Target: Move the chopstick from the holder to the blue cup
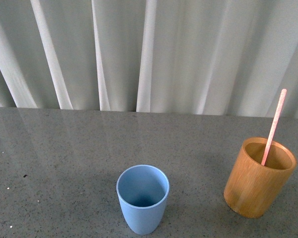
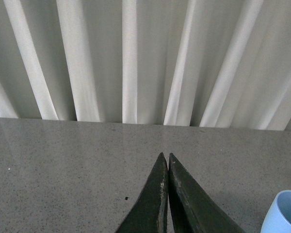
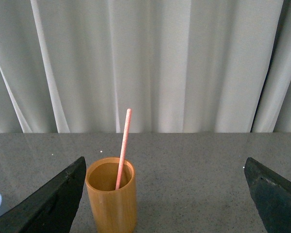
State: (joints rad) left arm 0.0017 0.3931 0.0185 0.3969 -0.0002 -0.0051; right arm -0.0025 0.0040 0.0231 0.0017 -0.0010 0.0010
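Observation:
A pale pink chopstick [image 1: 274, 127] leans in the orange-brown wooden holder [image 1: 259, 178] at the right of the table. The empty light blue cup [image 1: 142, 198] stands near the front, left of the holder. Neither arm shows in the front view. In the right wrist view the chopstick [image 3: 122, 148] rises from the holder [image 3: 111, 196], which stands just beyond the left finger of my open right gripper [image 3: 164, 164]; nothing lies between the fingers. My left gripper [image 2: 166, 156] is shut on nothing above bare tabletop, with the blue cup's rim [image 2: 283, 213] at the frame's edge.
The grey speckled tabletop [image 1: 64, 158] runs back to a white pleated curtain [image 1: 149, 49] along its far edge. A few small specks [image 1: 24, 175] lie on the surface at the left.

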